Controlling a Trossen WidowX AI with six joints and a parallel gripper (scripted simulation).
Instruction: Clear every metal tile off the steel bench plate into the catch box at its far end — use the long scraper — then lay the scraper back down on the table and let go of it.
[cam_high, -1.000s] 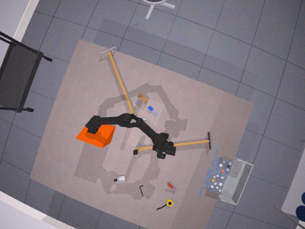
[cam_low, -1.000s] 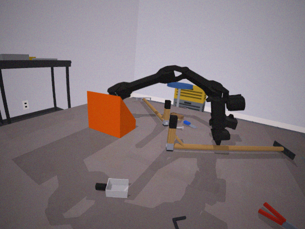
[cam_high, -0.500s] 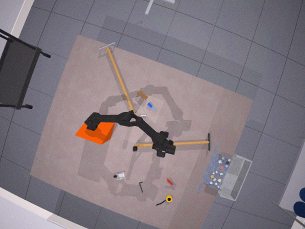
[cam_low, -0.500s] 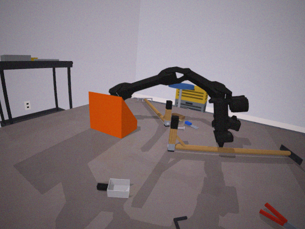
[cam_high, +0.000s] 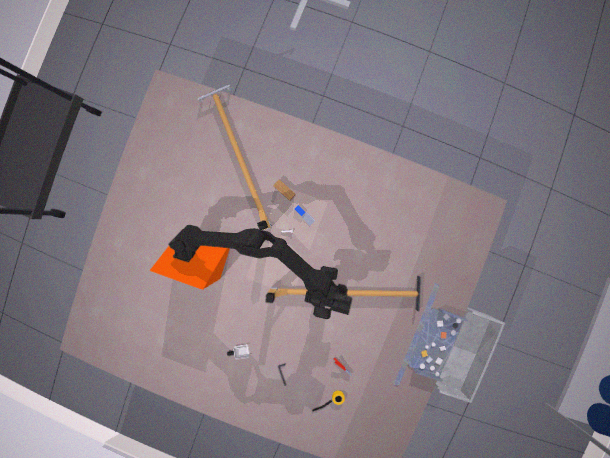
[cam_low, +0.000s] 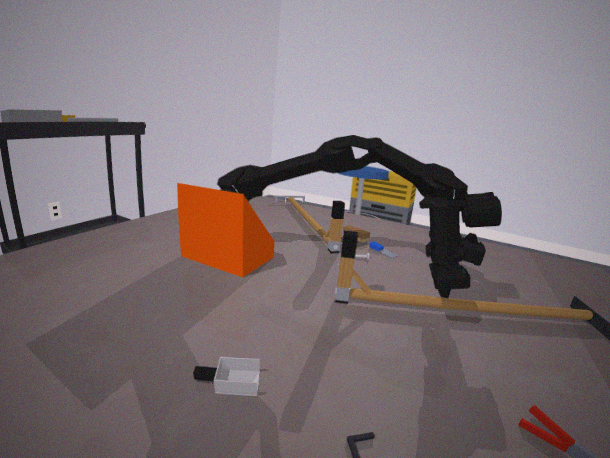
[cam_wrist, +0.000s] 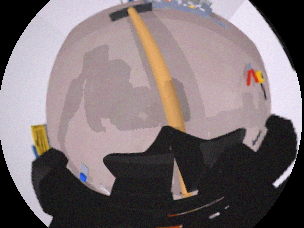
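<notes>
The long scraper (cam_high: 382, 293) (cam_low: 515, 307) (cam_wrist: 160, 75) lies on the table, its dark blade toward the steel plate and its black-tipped upright grip at the other end. My gripper (cam_high: 326, 296) (cam_low: 445, 295) (cam_wrist: 165, 128) is shut and empty, its tips low at the middle of the scraper's wooden shaft; whether they touch it is unclear. The steel bench plate (cam_high: 419, 357) holds several small tiles, white, grey, dark, orange (cam_high: 443, 335) and yellow (cam_high: 424, 354). The catch box (cam_high: 482, 357) stands at its far end.
A wooden-shafted rake (cam_high: 240, 160) (cam_low: 307, 217), a wooden block (cam_high: 284, 190), a blue-handled tool (cam_high: 300, 211) and a bolt (cam_high: 287, 231) lie behind. An orange wedge (cam_high: 210, 270) (cam_low: 212, 225) stands by the arm's base. A small tray (cam_high: 242, 351) (cam_low: 237, 377), hex key (cam_high: 282, 374), red-handled pliers (cam_high: 340, 364) and yellow tape (cam_high: 338, 398) lie in front.
</notes>
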